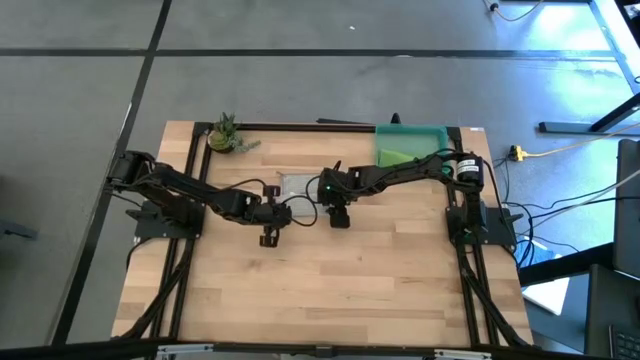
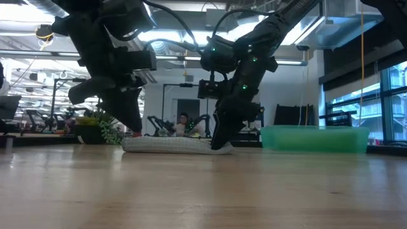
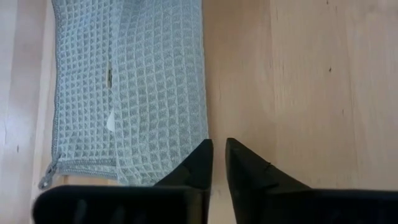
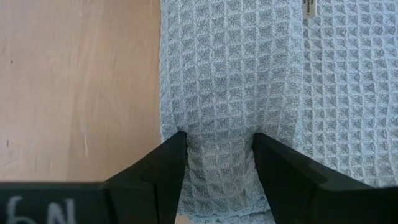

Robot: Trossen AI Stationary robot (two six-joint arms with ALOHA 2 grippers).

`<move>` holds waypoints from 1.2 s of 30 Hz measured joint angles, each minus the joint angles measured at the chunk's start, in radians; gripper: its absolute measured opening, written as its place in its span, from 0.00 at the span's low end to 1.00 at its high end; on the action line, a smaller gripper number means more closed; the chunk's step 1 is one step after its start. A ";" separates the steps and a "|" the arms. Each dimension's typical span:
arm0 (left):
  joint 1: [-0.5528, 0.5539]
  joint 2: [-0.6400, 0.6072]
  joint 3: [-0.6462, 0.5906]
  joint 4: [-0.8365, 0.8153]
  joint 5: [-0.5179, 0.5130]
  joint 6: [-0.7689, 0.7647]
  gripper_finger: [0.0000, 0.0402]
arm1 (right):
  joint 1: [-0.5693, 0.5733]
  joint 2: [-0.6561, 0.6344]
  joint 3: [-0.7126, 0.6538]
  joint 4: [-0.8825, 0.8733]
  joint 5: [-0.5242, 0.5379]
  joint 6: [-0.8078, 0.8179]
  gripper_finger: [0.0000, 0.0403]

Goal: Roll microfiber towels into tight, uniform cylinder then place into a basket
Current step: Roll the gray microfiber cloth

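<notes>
Right claw (image 4: 216, 155) straddles grey towel (image 4: 261, 74) edge; left claw (image 3: 217, 163) beside it.

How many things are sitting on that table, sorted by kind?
Towels: 2, a grey towel lying on the table between the arms and a lime green towel in the basket.
Baskets: 1, the teal basket.
Potted plants: 1, the potted plant.
Total: 4
</notes>
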 joint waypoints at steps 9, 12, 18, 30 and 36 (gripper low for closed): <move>0.000 0.000 0.000 0.000 0.000 -0.008 0.21 | 0.000 0.002 0.000 0.021 0.001 0.000 0.47; 0.001 0.000 0.000 0.000 -0.006 -0.010 0.22 | 0.000 0.002 0.000 0.026 0.002 0.000 0.47; 0.002 0.000 0.000 -0.008 -0.085 -0.010 0.21 | 0.001 0.002 0.000 0.030 0.002 0.000 0.47; 0.008 0.128 0.000 0.004 -0.128 0.006 0.21 | 0.001 0.002 -0.001 0.029 0.001 0.000 0.47; 0.010 0.184 0.005 0.013 -0.140 -0.004 0.22 | 0.001 0.002 0.000 0.029 0.000 -0.001 0.47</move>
